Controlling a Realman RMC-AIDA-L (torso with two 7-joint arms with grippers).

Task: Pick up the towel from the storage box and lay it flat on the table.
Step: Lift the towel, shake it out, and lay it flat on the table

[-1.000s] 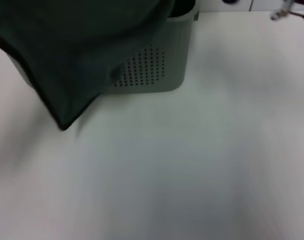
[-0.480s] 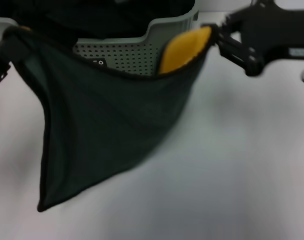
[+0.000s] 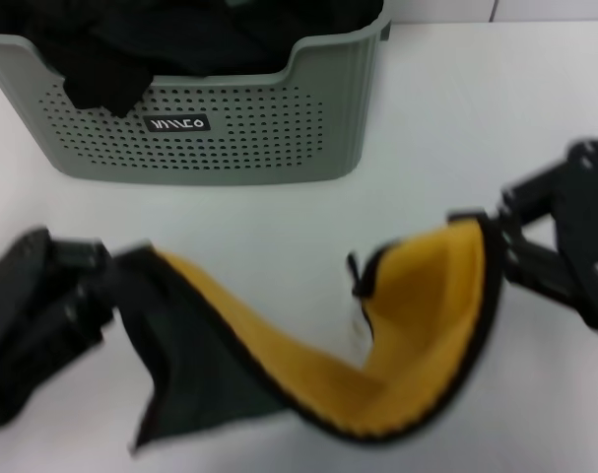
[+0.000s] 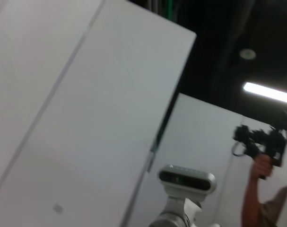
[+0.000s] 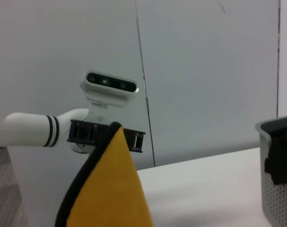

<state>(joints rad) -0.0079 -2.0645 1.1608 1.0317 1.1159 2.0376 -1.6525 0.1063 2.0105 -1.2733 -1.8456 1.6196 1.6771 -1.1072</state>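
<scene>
Both hands hold towel [image 3: 377, 365], white table [image 3: 456, 128]

The tabletop [image 3: 446, 108] lies bare from 1 o'clock round to 3 o'clock, right of the storage box [image 3: 190, 128], and a claw could pass there freely. The box blocks 10 to 12 o'clock, with black fabric [image 3: 131, 59] heaped inside and spilling over its front rim. A bare strip runs between the box front and the towel [image 3: 377, 365]. The towel sags across the near tabletop from 8 to 4 o'clock, strung between the left claw [image 3: 106, 281] and the right claw [image 3: 496, 232], barring that stretch.
</scene>
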